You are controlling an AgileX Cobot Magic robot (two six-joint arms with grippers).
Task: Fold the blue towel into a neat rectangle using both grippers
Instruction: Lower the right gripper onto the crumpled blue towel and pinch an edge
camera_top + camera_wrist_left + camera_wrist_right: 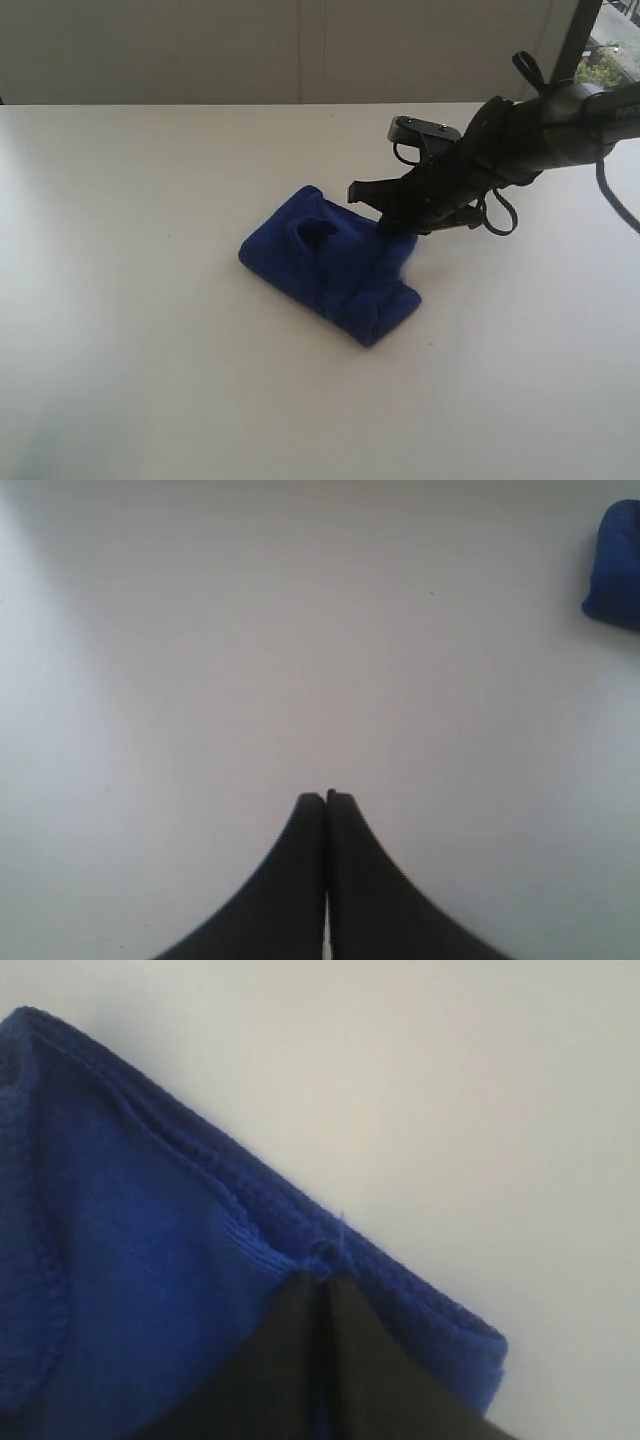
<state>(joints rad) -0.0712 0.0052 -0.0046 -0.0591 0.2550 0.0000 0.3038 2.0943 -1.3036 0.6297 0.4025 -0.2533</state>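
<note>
Your right gripper (395, 222) was clamped on the blue towel (325, 265) at its two o'clock edge; it lay bunched at the centre of the table (120, 300). Your left gripper (326, 798) was pinched together, empty, well apart.

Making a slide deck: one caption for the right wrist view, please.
Right gripper shut on the blue towel hem, over a white table.
</note>
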